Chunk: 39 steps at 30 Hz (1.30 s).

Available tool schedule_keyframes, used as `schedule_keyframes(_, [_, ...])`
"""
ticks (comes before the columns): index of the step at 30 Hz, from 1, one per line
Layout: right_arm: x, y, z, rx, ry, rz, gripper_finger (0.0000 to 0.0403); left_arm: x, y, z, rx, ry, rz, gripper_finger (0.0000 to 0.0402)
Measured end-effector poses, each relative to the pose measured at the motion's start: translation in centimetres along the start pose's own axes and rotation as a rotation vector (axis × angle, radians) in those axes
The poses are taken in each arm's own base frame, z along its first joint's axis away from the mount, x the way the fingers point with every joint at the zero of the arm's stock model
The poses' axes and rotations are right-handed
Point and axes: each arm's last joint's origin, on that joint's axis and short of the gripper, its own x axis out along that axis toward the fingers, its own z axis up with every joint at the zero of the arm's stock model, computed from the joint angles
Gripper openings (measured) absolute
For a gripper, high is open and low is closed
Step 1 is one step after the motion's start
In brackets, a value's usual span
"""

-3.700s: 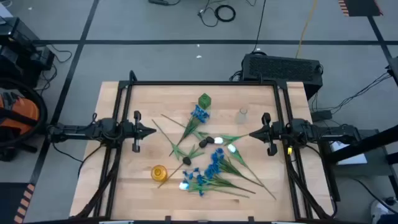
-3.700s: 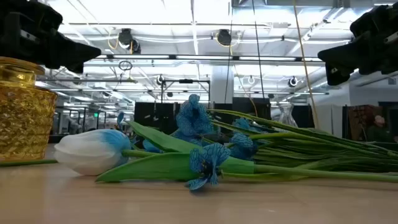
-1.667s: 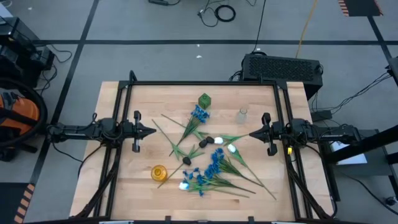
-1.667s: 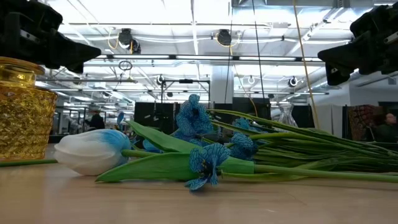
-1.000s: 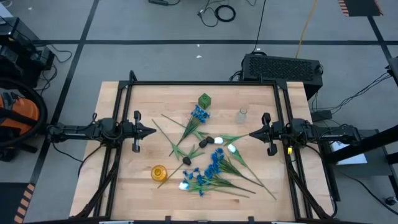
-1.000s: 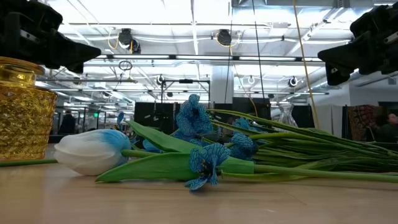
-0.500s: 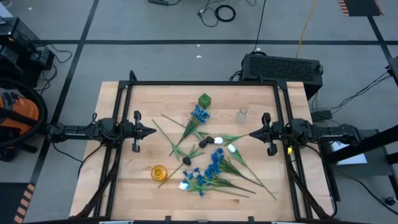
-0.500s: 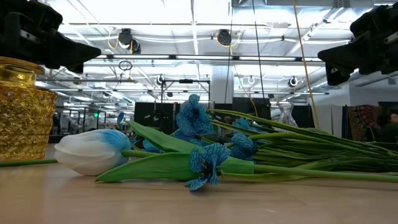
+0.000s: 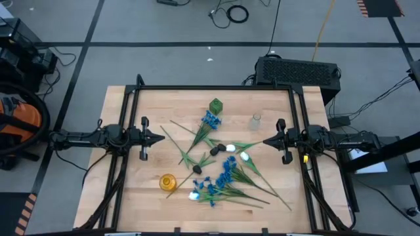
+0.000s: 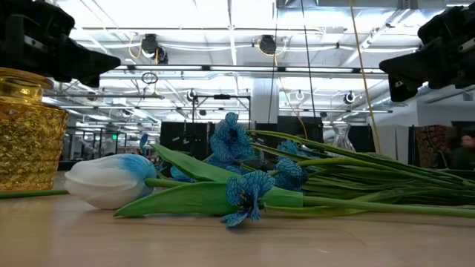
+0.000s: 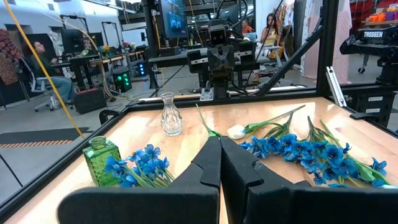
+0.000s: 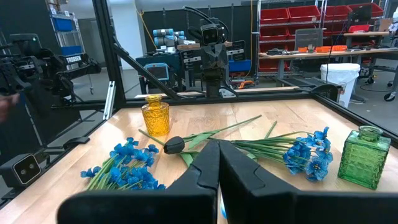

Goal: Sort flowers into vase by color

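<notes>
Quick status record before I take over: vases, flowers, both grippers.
vases: green vase, clear vase, yellow vase, all upright, none holding a flower
flowers: blue flowers, white tulip and dark tulip lying loose mid-table
left gripper: shut, holding nothing, at the left edge
right gripper: shut, holding nothing, at the right edge

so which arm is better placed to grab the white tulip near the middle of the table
Probably the right. The white tulip lies just off the right claw, whose fingers are shut and pointing at it. The left claw, also shut, sits farther away, across the scattered stems.
</notes>
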Motion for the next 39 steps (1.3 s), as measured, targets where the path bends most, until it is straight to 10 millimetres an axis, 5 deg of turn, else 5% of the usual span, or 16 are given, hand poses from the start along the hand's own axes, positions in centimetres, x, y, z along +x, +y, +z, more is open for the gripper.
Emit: schedule_keyframes(39, [0.00, 0.00, 0.01, -0.006, -0.001, 0.000, 0.0000, 0.00, 0.02, 0.19, -0.001, -0.019, 0.003, 0.0002])
